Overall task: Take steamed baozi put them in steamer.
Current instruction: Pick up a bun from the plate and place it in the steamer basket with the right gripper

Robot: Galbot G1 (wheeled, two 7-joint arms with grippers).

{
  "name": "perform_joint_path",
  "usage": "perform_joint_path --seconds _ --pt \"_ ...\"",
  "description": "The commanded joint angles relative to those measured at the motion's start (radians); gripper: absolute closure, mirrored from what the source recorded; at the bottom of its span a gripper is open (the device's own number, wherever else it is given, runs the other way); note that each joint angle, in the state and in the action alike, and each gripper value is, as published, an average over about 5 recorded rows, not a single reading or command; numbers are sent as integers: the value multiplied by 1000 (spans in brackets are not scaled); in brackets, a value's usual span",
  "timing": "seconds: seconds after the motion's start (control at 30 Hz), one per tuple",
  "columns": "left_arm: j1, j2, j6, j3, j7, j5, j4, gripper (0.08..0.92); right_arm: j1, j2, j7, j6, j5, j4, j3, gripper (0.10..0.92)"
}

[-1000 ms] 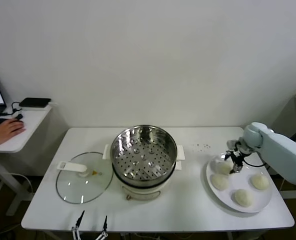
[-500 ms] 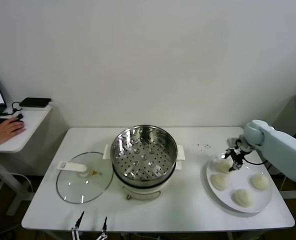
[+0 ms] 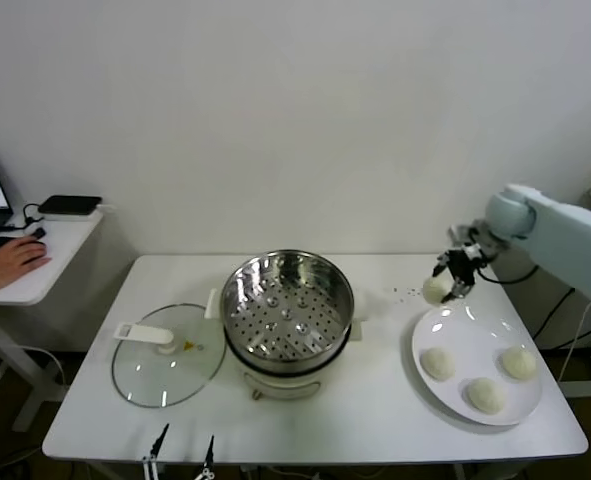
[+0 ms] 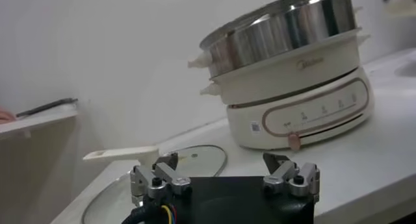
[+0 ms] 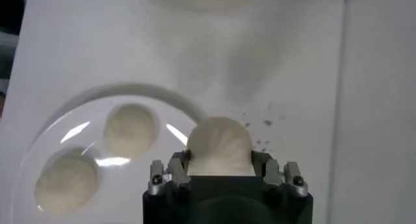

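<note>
My right gripper (image 3: 447, 285) is shut on one cream-white baozi (image 3: 435, 290) and holds it in the air above the far left rim of the white plate (image 3: 455, 325). In the right wrist view the held baozi (image 5: 220, 146) sits between the fingers (image 5: 179, 163). Three more baozi (image 3: 438, 362) lie on the plate. The shiny steamer basket (image 3: 287, 305) stands on its white cooker base at the table's middle, left of the gripper, with nothing in it. My left gripper (image 4: 224, 172) is open and parked low at the table's front edge.
A glass lid with a white handle (image 3: 167, 352) lies flat left of the steamer. Small dark specks (image 3: 405, 293) dot the table between steamer and plate. A side desk with a person's hand (image 3: 10, 265) is at far left.
My right gripper has risen off the plate with one baozi and moved back and left. Three baozi stay on the plate. The left arm has not moved.
</note>
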Motion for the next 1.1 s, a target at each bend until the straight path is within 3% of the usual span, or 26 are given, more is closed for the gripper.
perform_joint_path --seconds 0.03,0.3,0.6,1.1 --pt "0 3 0 2 1 1 -9 177 299 158 9 -11 258 36 -184 384" --pt "1 2 -2 2 -1 0 -8 177 250 296 105 232 109 75 -70 381" --pt "-4 -3 -4 3 -2 0 3 177 234 471 259 674 -73 25 -126 380" --pt "-13 -2 -13 3 -2 0 26 177 105 598 225 948 -194 -170 -167 380"
